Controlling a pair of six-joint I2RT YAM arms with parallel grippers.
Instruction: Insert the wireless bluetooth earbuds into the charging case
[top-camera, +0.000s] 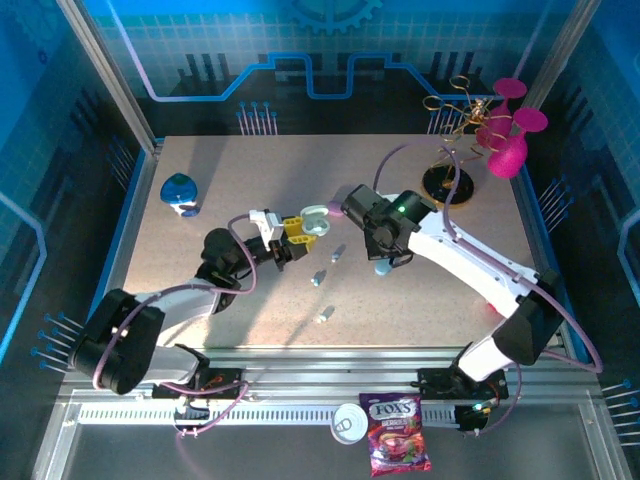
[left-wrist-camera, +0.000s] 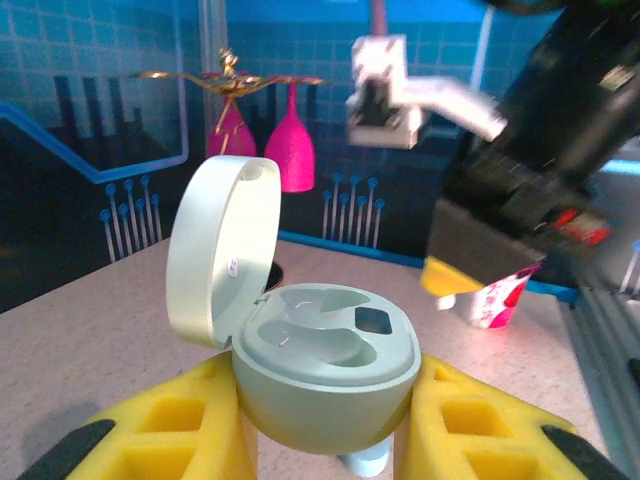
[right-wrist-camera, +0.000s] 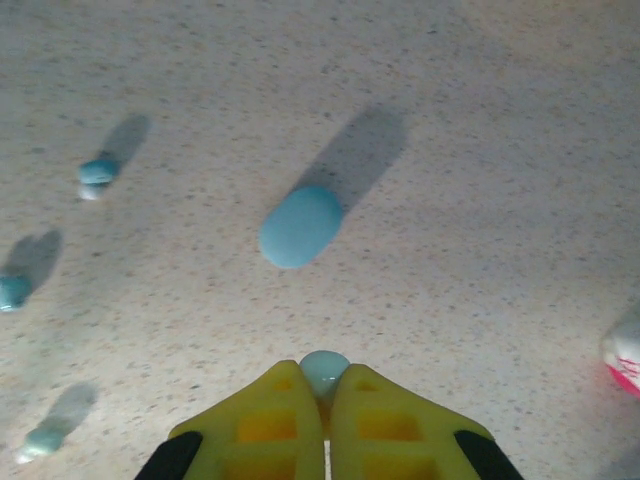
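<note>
entry: wireless bluetooth earbuds, tiny stubby pale grey-blue pieces.
- one earbud (right-wrist-camera: 324, 368): pinched at the fingertips of the right hand (right-wrist-camera: 325, 388), clenched on it above the bench (right-wrist-camera: 480, 150).
- three loose earbuds (top-camera: 338, 252): lying well apart on the bench, between the two arms.

entry: charging case (left-wrist-camera: 325, 370), pale mint.
- lid (left-wrist-camera: 220, 250) hinged up, moulded wells facing upward; contents of the wells: cannot tell.
- clamped at the lower shell between the yellow fingers (left-wrist-camera: 170, 430) of the left hand (top-camera: 292, 238), grasping it with the open side toward the right hand.

entry: blue oval piece (right-wrist-camera: 300, 226), larger than the earbuds, probably a closed case.
- resting on the bench just below the right hand; judged no part of this step.

handling, as judged:
- earbuds: very light, hard, smooth and rounded. apt to twist or squirt out of a fingertip pinch. best taken across the broad body, with the end that seats in the well left free.
- case: rigid with a slick shell, the hinge likely its weak point. hold on the base, never the lid.

step, as judged: carrying the held earbud over to an open well. snug fit expected, so a small tilt would likely leave it perched on the rim.
</note>
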